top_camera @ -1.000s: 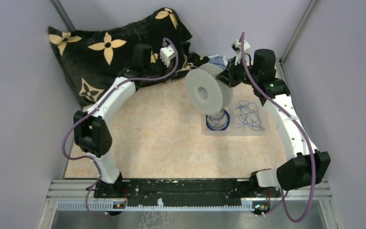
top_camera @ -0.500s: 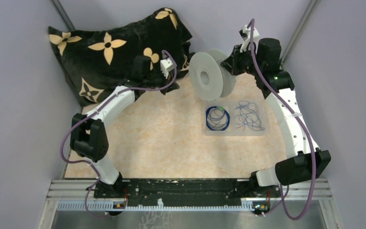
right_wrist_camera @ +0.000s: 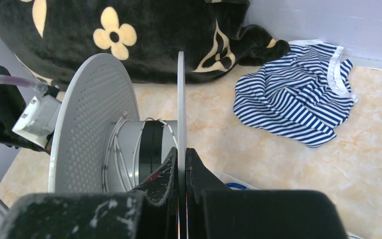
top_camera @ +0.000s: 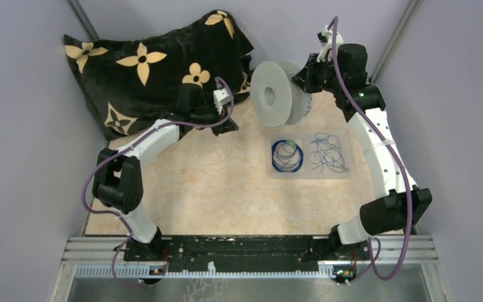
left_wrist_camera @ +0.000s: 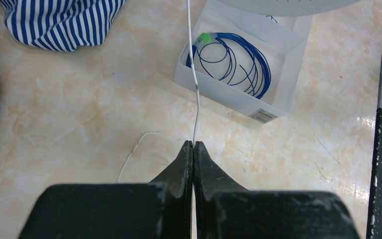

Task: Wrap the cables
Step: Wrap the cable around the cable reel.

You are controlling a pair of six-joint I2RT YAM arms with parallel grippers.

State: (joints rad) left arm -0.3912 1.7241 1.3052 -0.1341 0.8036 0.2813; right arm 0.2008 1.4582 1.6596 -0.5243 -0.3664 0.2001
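Over the far surface (top_camera: 214, 182), the left tool (left_wrist_camera: 193, 144) pinches a whitish cable (left_wrist_camera: 195, 84) running straight ahead toward the spool (top_camera: 270, 97), whose flange (right_wrist_camera: 180, 99) the right tool (right_wrist_camera: 180, 152) clamps; blue cables (left_wrist_camera: 262, 67) lie in the tray (left_wrist_camera: 238, 102) below.

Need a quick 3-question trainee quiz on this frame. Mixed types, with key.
1. True or false: the left gripper is shut on a thin white wire.
2. What does the right gripper clamp? A) striped cloth B) spool flange C) black pillow
3. Fill in: the blue coil lies inside the clear ____.
Key: 1 true; 2 B; 3 tray.
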